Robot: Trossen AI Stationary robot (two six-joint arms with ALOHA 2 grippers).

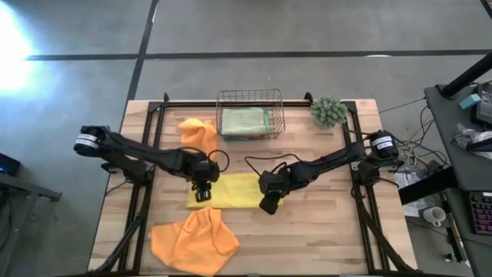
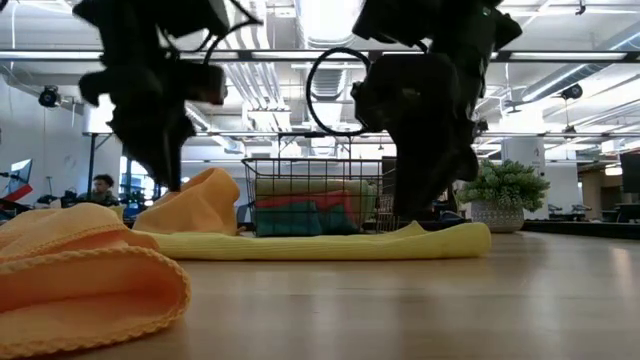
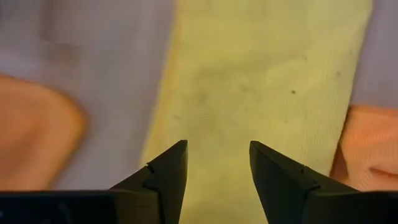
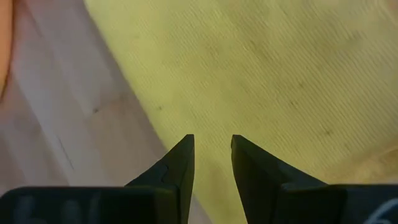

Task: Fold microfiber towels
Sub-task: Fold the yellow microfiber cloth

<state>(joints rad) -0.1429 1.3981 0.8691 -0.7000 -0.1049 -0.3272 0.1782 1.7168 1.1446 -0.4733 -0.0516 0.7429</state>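
A yellow towel (image 1: 234, 191) lies folded into a long strip at the table's middle, flat on the wood. My left gripper (image 1: 202, 192) hangs open over its left end; the towel shows below the fingers in the left wrist view (image 3: 249, 81). My right gripper (image 1: 269, 205) hangs open over its right end, near the near edge (image 4: 261, 68). One orange towel (image 1: 192, 240) lies crumpled at the near left, another (image 1: 199, 135) at the far left beside the wire basket (image 1: 249, 114), which holds folded towels (image 2: 310, 212).
A small green spiky plant (image 1: 329, 111) stands at the far right of the table. The basket stands at the far middle. Bare wood (image 1: 323, 231) lies at the near right. In the low view, a person (image 2: 101, 187) shows in the room beyond the table.
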